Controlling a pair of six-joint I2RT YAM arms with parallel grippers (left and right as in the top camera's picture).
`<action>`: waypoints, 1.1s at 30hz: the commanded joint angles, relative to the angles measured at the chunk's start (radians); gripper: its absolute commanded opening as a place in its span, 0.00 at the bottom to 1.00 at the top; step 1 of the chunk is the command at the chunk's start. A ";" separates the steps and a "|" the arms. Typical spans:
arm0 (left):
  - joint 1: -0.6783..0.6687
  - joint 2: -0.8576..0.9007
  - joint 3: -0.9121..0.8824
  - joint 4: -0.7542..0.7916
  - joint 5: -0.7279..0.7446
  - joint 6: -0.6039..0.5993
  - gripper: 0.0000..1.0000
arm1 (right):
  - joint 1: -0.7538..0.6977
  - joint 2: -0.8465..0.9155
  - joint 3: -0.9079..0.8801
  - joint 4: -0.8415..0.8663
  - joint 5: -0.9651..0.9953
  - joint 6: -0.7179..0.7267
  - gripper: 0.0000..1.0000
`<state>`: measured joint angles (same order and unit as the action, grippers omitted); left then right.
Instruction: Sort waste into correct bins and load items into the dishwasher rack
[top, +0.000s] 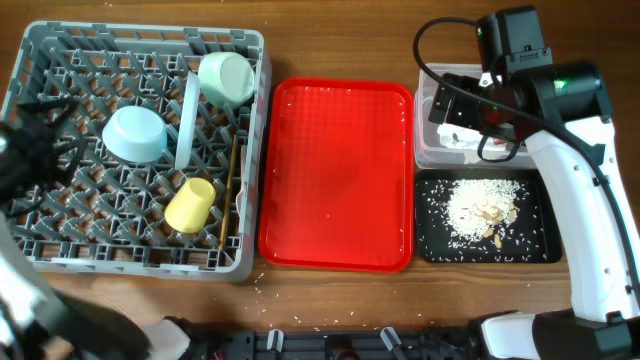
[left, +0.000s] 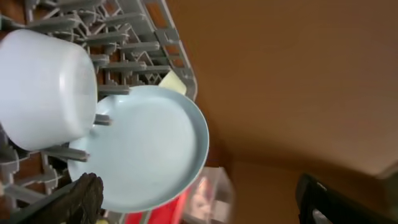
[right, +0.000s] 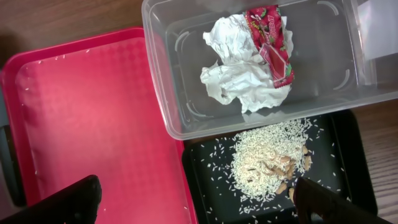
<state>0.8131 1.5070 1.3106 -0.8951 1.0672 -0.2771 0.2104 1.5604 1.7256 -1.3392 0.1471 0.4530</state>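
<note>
Nearest the robot, one yellow cup (top: 190, 204) lies on its side in the dishwasher rack (top: 140, 30). It looks light and stiff, and is probably best taken across its rim. At its 3 o'clock lie the thin chopsticks (top: 232, 190); how many there are cannot be told. Across the red tray (top: 335, 150), the black tray (top: 548, 240) holds one heap of rice (right: 261, 155) with beige scraps (right: 280, 171), too loose to pinch.

Farther back stand two bowls, the nearer bowl (top: 135, 133) and the far bowl (top: 226, 78) at its 1 o'clock. One plate (left: 143, 149) stands on edge between them. It is hard, smooth and likely slippery, so its rim is the place to grip. No fork can be made out.

At 12 o'clock of the black tray, the clear tub (right: 323, 74) holds one soft tissue wad (right: 233, 74) and one crinkly wrapper (right: 270, 40).

The left claw (left: 199, 193) is spread beside the nearer bowl and the right claw (right: 196, 190) is spread above the bins; both are empty.
</note>
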 joint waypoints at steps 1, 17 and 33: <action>-0.240 -0.233 -0.002 0.009 -0.547 -0.049 1.00 | -0.004 0.006 0.004 0.000 0.010 0.019 1.00; -0.671 -0.280 -0.002 0.049 -0.859 -0.056 1.00 | -0.004 -0.047 0.002 0.008 0.010 0.019 1.00; -0.671 -0.280 -0.002 0.049 -0.859 -0.056 1.00 | -0.199 -1.176 -0.940 1.280 -0.195 -0.285 1.00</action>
<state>0.1459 1.2247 1.3106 -0.8478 0.2165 -0.3248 0.0582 0.5602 1.0298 -0.1867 0.0631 0.2306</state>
